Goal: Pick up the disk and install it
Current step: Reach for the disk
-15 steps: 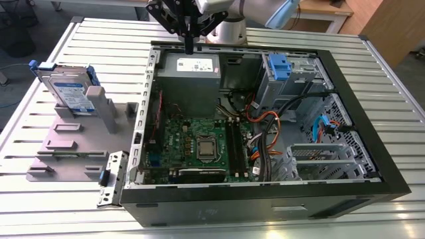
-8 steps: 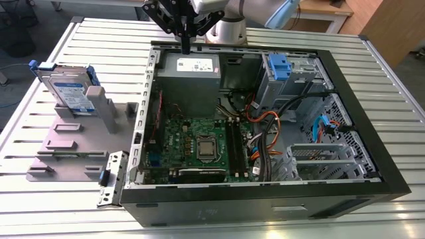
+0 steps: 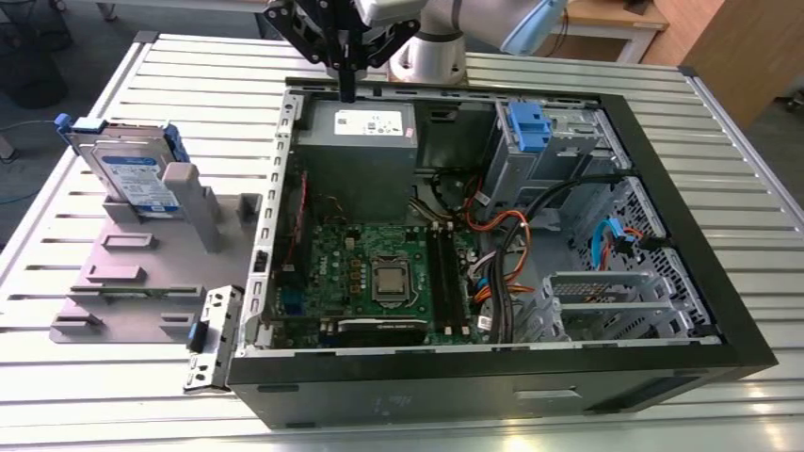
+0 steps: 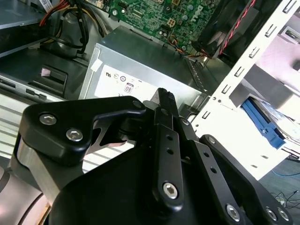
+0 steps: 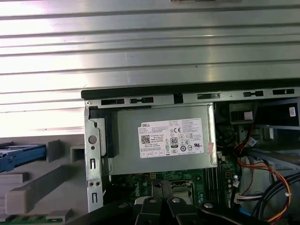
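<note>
Disk [image 3: 135,177] stands on edge in the grey holder [image 3: 138,273] on the tabletop [image 3: 188,66], well apart toward the exterior view's left from the gripper [image 3: 345,89], whose jaws, pressed together and empty, hang over the power supply [image 3: 358,141].

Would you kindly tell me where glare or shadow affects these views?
First wrist view: glare whitens the table beside the case; second wrist view: the gripper looks dark against the bright case frame; exterior view: the table's slats shine at the exterior view's left, the case interior lies shaded.
</note>
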`<state>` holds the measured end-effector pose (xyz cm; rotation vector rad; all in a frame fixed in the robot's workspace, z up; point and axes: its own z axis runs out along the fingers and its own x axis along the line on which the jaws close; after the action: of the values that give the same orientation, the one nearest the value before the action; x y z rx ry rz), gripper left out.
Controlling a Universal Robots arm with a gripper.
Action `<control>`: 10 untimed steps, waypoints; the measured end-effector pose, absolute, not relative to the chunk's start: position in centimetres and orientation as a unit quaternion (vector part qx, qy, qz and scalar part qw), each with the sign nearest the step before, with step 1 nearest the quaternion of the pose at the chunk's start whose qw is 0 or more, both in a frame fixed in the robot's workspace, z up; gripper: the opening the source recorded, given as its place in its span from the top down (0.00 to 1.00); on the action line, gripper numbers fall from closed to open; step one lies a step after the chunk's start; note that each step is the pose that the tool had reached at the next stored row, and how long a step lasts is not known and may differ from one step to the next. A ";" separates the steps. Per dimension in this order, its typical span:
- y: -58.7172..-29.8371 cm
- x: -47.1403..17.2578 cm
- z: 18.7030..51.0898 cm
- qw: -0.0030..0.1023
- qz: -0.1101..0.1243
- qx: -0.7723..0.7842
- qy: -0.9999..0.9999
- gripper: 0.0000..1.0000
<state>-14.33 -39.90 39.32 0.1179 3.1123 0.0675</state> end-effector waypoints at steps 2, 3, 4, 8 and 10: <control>-39.9 -14.5 39.3 0.013 0.022 0.038 0.999 0.89; -39.9 -14.6 39.3 0.013 0.022 0.038 0.999 0.89; -39.9 -14.7 39.3 0.013 0.022 0.038 0.999 0.89; -39.9 -15.1 39.3 0.013 0.022 0.038 0.999 0.89; -39.9 -15.2 39.3 0.013 0.022 0.038 0.999 0.89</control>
<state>-15.23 -39.89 39.31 0.1180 3.1122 0.0678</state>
